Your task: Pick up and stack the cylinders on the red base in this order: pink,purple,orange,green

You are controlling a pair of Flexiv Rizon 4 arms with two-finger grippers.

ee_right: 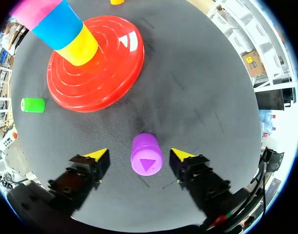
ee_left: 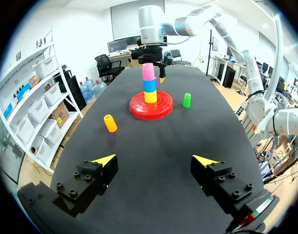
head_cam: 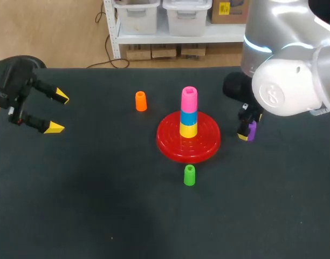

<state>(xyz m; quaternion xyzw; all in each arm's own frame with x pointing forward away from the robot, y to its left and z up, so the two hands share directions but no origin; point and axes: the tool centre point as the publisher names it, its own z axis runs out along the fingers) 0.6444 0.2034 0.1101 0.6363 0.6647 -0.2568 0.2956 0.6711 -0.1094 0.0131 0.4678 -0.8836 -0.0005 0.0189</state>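
Note:
The red base point(head_cam: 170, 144) carries a stack of yellow, blue and a pink cylinder point(head_cam: 189, 99) on top. To the right of the base a purple cylinder point(head_cam: 252, 131) stands upright on the table. My right gripper point(ee_right: 139, 156) is down over the purple cylinder point(ee_right: 146, 155), its yellow-tipped fingers point(ee_right: 97, 154) on either side with gaps showing, so it is open. An orange cylinder point(head_cam: 141, 101) stands left of the base and a green cylinder point(head_cam: 190, 175) in front of it. My left gripper point(head_cam: 57, 110) is open and holds nothing at the far left.
The black tabletop point(head_cam: 100, 205) has free room in front and on the left. In the left wrist view, the red base point(ee_left: 139, 110), the orange cylinder point(ee_left: 110, 123) and the green cylinder point(ee_left: 187, 100) lie well ahead of the left gripper point(ee_left: 154, 161).

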